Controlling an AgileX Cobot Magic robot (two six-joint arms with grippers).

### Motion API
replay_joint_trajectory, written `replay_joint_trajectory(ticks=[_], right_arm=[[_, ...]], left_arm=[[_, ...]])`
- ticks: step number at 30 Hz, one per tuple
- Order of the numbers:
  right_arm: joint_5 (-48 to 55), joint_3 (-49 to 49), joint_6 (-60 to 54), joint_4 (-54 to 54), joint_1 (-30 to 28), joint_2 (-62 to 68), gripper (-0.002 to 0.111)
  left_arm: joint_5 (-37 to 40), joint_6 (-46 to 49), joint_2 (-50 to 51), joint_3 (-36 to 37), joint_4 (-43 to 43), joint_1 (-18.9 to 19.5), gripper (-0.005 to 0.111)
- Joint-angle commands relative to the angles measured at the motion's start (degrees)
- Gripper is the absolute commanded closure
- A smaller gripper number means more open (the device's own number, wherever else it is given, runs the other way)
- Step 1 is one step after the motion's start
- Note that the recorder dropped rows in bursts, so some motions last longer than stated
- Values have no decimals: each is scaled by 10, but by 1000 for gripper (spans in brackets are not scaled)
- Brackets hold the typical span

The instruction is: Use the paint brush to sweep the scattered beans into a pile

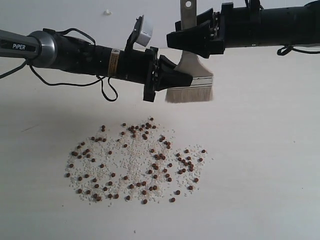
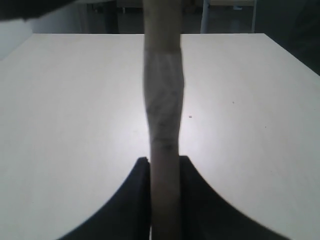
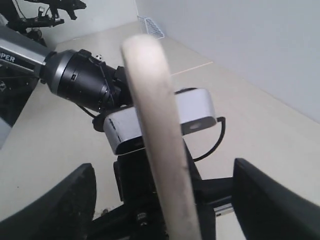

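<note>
The paint brush hangs upright above the table, bristles down and clear of the surface, behind the beans. The beans lie scattered in a wide loose patch mixed with whitish grains; no pile is in view. My left gripper is shut on the brush just above the ferrule; in the left wrist view its jaws press both sides of the paint brush. My right gripper stands open around the wooden handle, its fingertips well apart from the wood on both sides.
The pale table stretches around the bean patch. A small white scrap lies at the far back. The left arm's white wrist camera sits to the left of the handle, with a cable looping below the left arm.
</note>
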Motion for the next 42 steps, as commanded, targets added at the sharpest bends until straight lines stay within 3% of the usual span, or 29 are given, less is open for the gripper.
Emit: replay_joint_trajectory(ticks=[1,10,18,34,37,39,40,42], right_arm=[[4,3,-7,31,0,1,41],[4,3,-28,56,3,20,41],[4,3,-32,56,3,26,57],[4,-14,-42,56,3,22,61],[4,-14,-42,56,3,19,73],[4,-14,-44,56,3,19,100],[4,-14,-44,56,3,19,108],[4,-14,-44,56,3,19,108]], left_arm=[[-9,-6,-7,-1,-38,1,107],[-9,-6,-7,-1,-53,1,107],[-9,-6,-7,-1,-68,1,107],[-9,-11,-7,-1,-67,1,107],[-9,-11,-7,-1,-67,1,107],[-9,-11,-7,-1,-67,1,107],[-9,-11,-7,-1,-67,1,107],[-9,-22,-7,-1,-66,1,107]])
